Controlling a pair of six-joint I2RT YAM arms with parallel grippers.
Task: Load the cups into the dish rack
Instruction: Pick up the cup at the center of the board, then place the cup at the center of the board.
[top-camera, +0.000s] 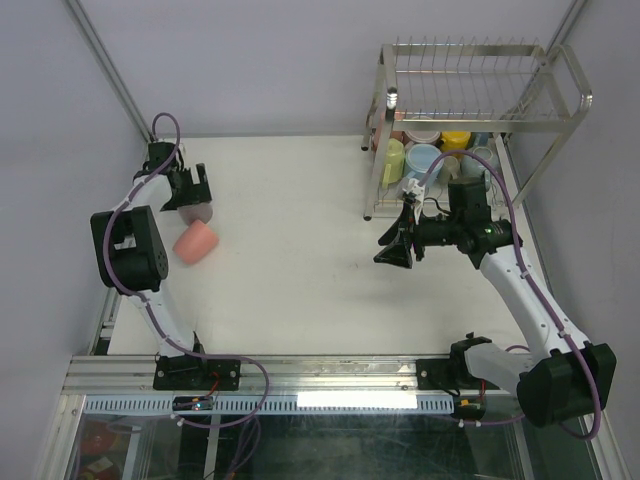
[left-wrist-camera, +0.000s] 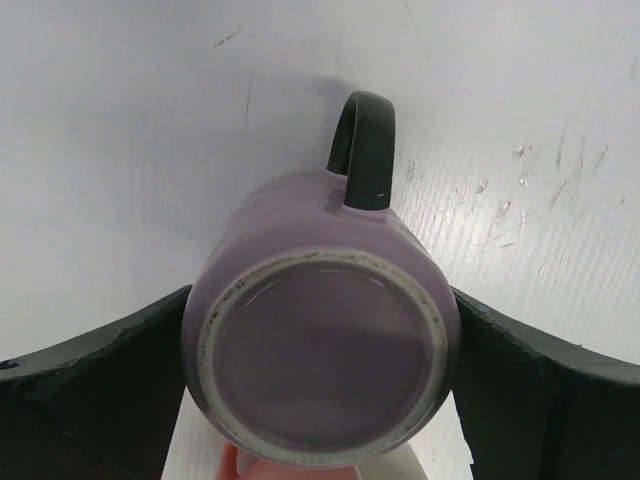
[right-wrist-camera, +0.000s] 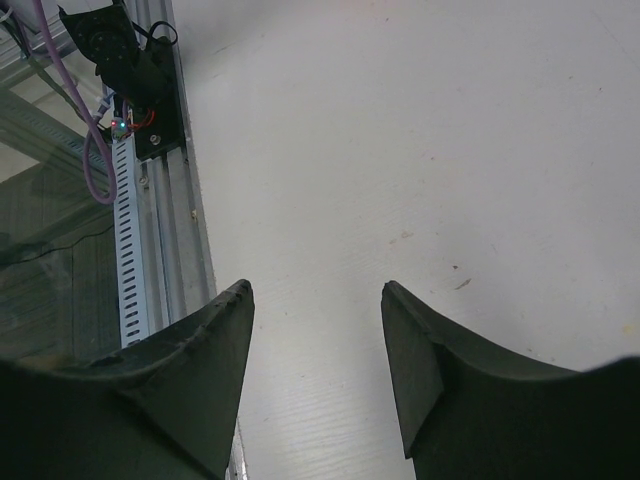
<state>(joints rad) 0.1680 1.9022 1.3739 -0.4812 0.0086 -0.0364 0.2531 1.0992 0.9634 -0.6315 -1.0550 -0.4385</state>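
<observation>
Over at the far left of the bench (top-camera: 300, 210), the left gripper (top-camera: 188, 198) is spread as wide as it goes. A mauve mug (left-wrist-camera: 320, 360) sits between its fingers (left-wrist-camera: 90, 400). From the wrist view the mug's unglazed base faces the camera and its dark handle (left-wrist-camera: 362, 150) points away. The fingers sit right beside the mug's sides, but I can't tell whether they actually touch it, and nothing is clamped. A salmon pink cup (top-camera: 195, 242) lies on its side just beside that mug, on the side nearer the arm bases.

The right gripper (right-wrist-camera: 318, 290) hangs above bare bench just in front of the dish rack (top-camera: 450, 118), pointing left. Its fingers are roughly half apart and hold nothing.

The chrome rack stands in the far right corner. On its lower shelf I can make out a yellow-green cup (top-camera: 395, 158), a light blue cup (top-camera: 424, 160) and a yellow cup (top-camera: 456, 140), with more tucked behind them.
</observation>
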